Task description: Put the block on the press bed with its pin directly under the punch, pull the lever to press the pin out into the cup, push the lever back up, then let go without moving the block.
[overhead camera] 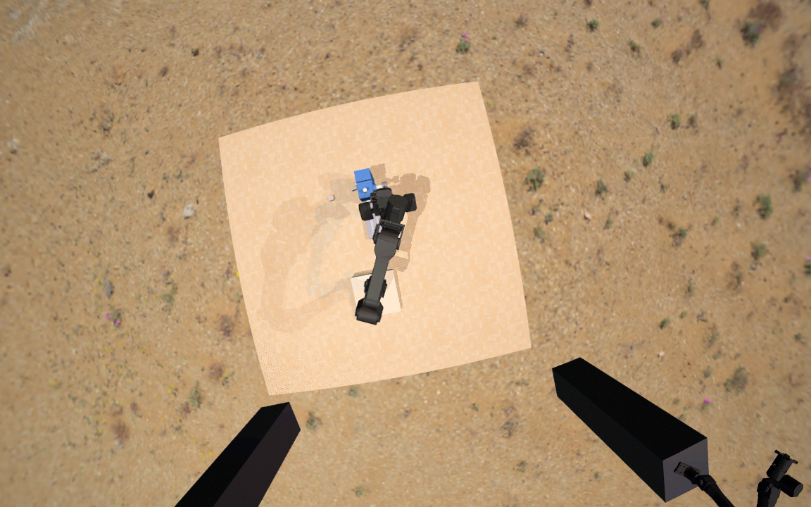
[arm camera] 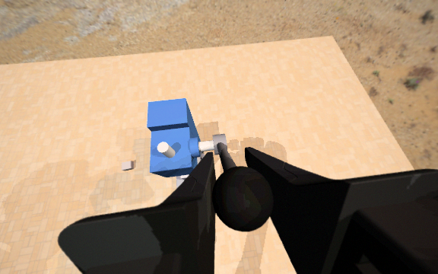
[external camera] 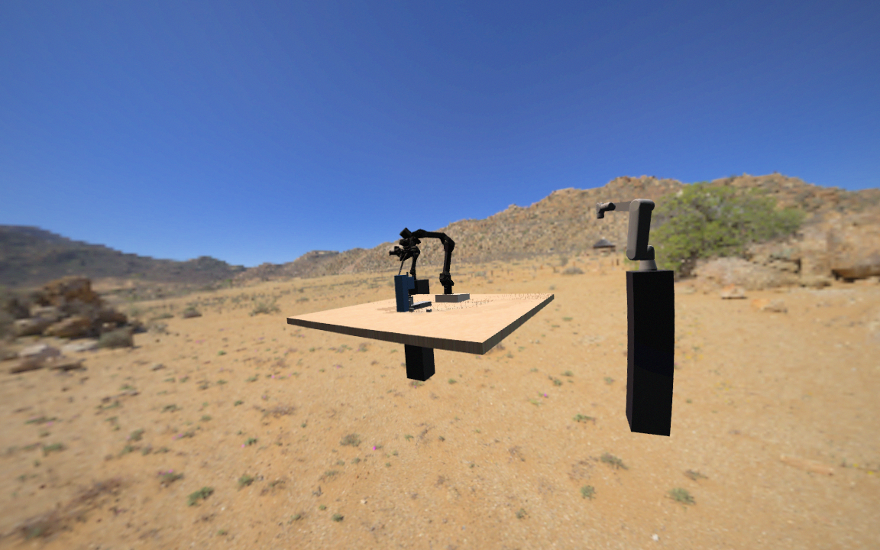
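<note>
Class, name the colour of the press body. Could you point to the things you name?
Blue; the press body [overhead camera: 363, 176] [external camera: 400, 294] [arm camera: 169, 114] shows best in the wrist view.

Top cam: high overhead, facing down at surface [overhead camera: 459, 302] [external camera: 388, 325] [arm camera: 71, 91]. Ext. cam: farther out, side-on, slightly above surface. Wrist cam: close, angled down past hand [overhead camera: 383, 187] [external camera: 402, 258] [arm camera: 230, 152]. Top + wrist share blue press [overhead camera: 363, 176] [external camera: 400, 292] [arm camera: 169, 114].
</note>
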`<state>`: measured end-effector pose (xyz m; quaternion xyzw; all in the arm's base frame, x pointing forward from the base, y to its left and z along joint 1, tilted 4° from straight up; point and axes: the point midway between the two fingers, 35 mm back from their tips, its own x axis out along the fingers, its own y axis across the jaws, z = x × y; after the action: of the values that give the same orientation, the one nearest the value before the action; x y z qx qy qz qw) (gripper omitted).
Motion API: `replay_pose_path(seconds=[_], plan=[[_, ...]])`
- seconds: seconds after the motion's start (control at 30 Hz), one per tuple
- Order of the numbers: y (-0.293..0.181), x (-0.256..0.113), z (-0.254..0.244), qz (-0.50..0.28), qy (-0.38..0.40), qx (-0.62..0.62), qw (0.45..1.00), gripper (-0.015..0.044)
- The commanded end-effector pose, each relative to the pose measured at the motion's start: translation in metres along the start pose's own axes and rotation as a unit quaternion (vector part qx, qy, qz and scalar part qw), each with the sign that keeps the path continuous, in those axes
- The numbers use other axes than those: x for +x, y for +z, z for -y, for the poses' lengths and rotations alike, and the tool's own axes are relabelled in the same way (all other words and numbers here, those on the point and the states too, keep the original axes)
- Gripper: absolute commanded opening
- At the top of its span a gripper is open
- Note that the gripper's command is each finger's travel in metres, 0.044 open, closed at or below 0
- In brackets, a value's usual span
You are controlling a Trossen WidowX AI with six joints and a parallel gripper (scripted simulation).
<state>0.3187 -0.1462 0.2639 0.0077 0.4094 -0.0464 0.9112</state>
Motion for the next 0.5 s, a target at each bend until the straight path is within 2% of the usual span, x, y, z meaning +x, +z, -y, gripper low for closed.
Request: replay_pose_path(seconds=[0.0,0.47], plan=[[0.009,0.003,0.000,0.003,0.000,0.000,1.000,0.0000],[0.027,0.011,0.000,0.004,0.000,0.001,1.000,0.0000]])
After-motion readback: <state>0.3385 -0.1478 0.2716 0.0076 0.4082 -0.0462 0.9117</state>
